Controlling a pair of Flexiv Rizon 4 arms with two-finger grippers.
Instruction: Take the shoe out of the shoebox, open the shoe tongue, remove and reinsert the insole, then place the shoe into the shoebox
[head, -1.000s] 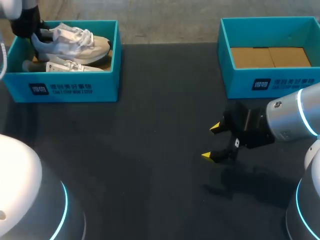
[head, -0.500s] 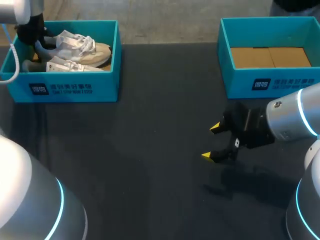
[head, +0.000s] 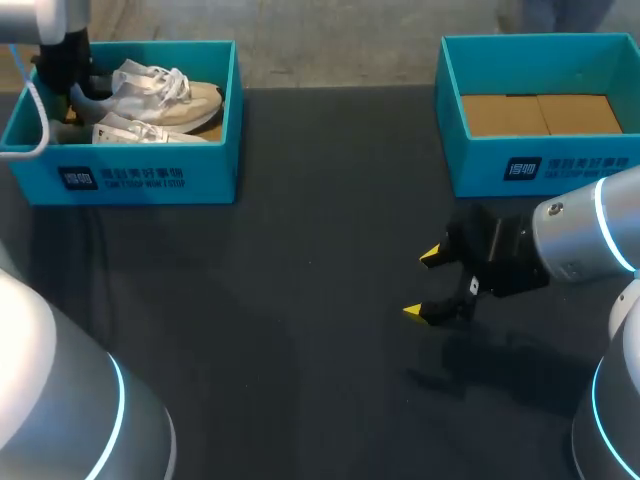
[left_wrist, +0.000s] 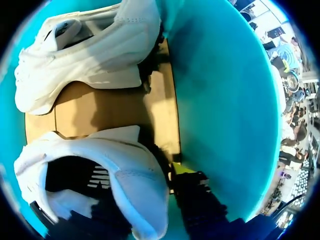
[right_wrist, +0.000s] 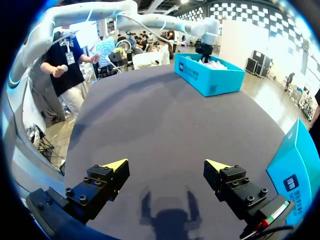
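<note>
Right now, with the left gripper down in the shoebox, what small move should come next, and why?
Probably lift the shoe by its heel out of the shoebox. The left gripper sits at that heel, the second shoe lies beside it, and the right gripper hangs open over the table.

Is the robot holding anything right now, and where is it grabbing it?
The right gripper is open over the table, holding nothing. The left gripper is at the heel of a shoe in the shoebox; a grip cannot be told.
</note>
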